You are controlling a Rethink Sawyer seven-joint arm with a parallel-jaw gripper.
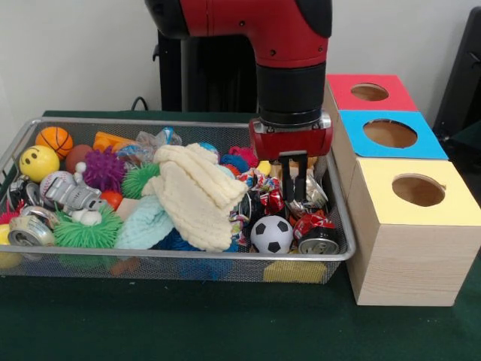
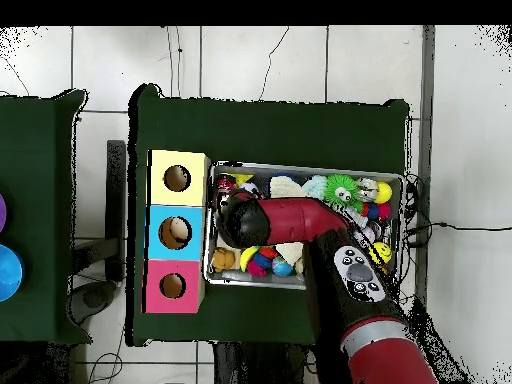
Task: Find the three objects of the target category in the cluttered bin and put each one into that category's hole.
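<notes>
The red and black arm's gripper (image 1: pixel 294 179) hangs low over the right end of the wire-mesh metal bin (image 1: pixel 340 226), its two dark fingers (image 1: pixel 298 171) drawn close together with only a thin slit between them and their tips down among crushed, shiny red and silver drink cans (image 1: pixel 307 197); whether they pinch one of the cans cannot be told. A further dented can (image 1: pixel 317 238) with its round top showing lies just in front of the gripper, beside a smooth black and white football (image 1: pixel 271 234). To the left of the gripper a soft, ribbed cream knitted cloth (image 1: pixel 197 193) is heaped over the middle of the bin, with a pale blue fuzzy piece (image 1: pixel 146 224) under its edge. Further left lie a spiky green rubber ball (image 1: pixel 87 230), a spiky purple ball (image 1: pixel 103 168), a yellow smiley ball (image 1: pixel 38 162) and a small orange basketball (image 1: pixel 55 140). Just beside the bin's right end stand three wooden boxes in a row, each with a round hole in its coloured top: the yellow-topped box (image 1: pixel 417 214) nearest, the blue-topped box (image 1: pixel 388 134) in the middle and the red-topped box (image 1: pixel 369 92) farthest. From overhead the arm covers the bin end next to the boxes.
</notes>
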